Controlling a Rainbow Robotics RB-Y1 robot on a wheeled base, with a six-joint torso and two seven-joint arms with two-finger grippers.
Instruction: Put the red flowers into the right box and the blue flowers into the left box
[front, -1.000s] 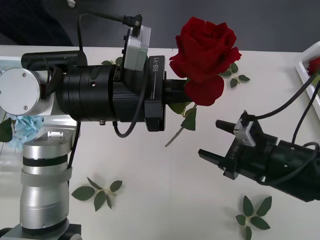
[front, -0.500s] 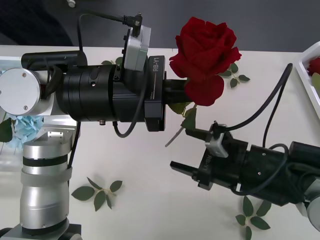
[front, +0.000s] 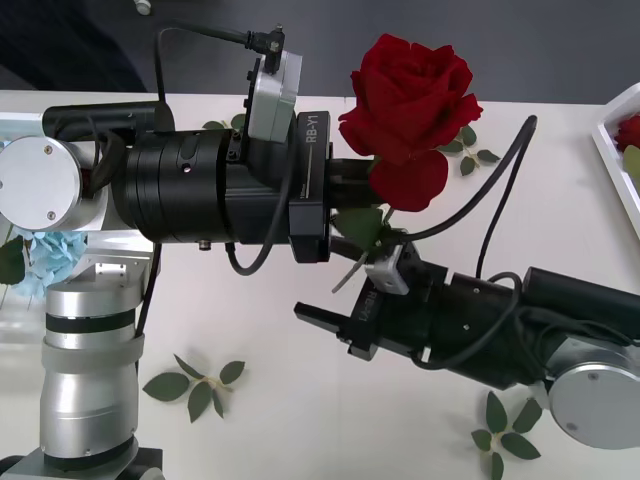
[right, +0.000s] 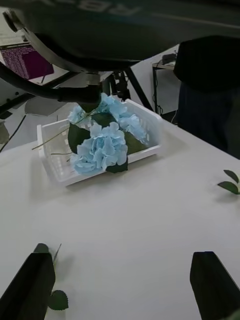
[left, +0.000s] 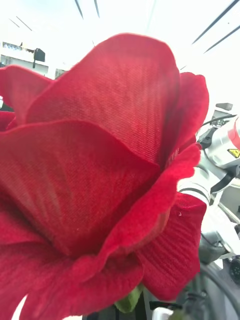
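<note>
Blue flowers fill the left box. Left gripper jaws grip a red rose aloft; right gripper, jaws open, waits beneath; delivery to the right box remains.

The left claw's tips sit hidden behind the deep-red fabric rose; the white plastic tray at far right is cut off.

The white table carries 4 loose green leaf sprigs: 1 near its front left, 1 at its front right, and 2 toward its far edge. Beyond the table stands a purple-lit monitor.
</note>
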